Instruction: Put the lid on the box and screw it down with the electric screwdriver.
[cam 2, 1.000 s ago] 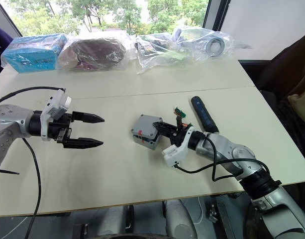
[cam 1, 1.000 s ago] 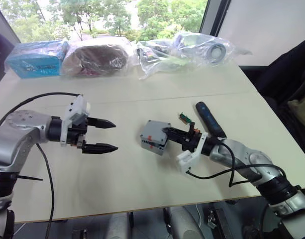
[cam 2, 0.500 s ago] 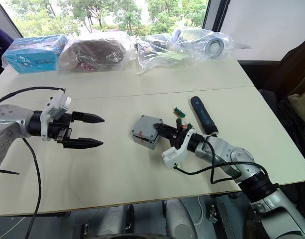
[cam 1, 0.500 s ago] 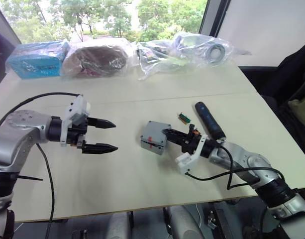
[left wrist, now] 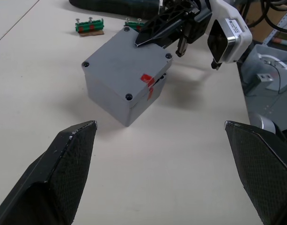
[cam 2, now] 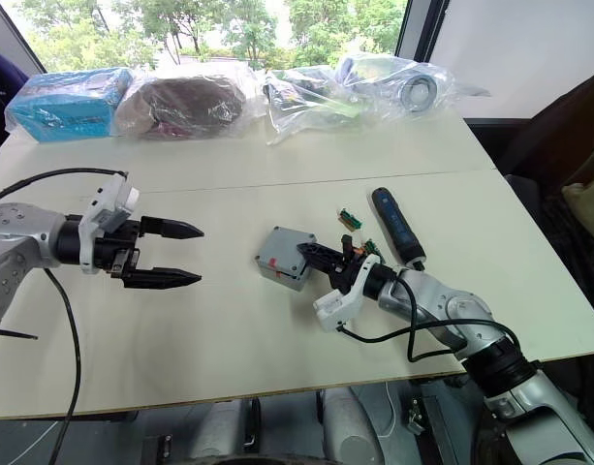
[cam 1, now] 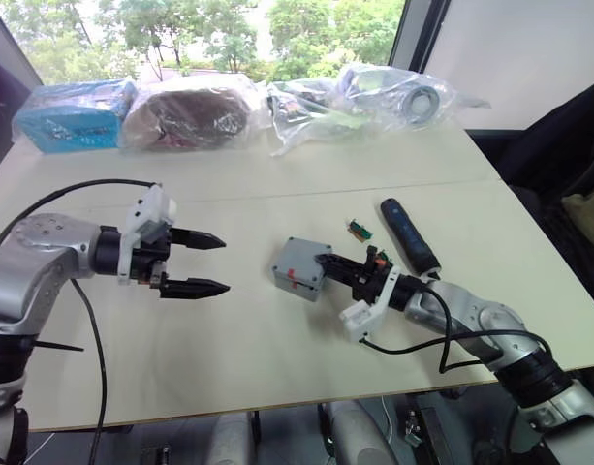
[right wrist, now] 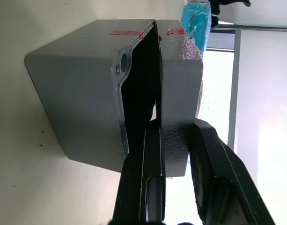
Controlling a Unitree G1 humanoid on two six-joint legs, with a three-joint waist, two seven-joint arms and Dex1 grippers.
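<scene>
The two head cameras looked forward and down over the worktop (cam 1: 277, 358) from above, taking in both arms and the windows beyond; their fields overlapped almost fully, offset sideways. The left wrist camera faced across the worktop at low height, at moderate range from the box (left wrist: 122, 75), with the right hand (left wrist: 162, 30) at the box's far side. The right wrist camera sat very close to the box (right wrist: 82, 89), looking along its own fingers (right wrist: 152, 178). All four views shared the box.
</scene>
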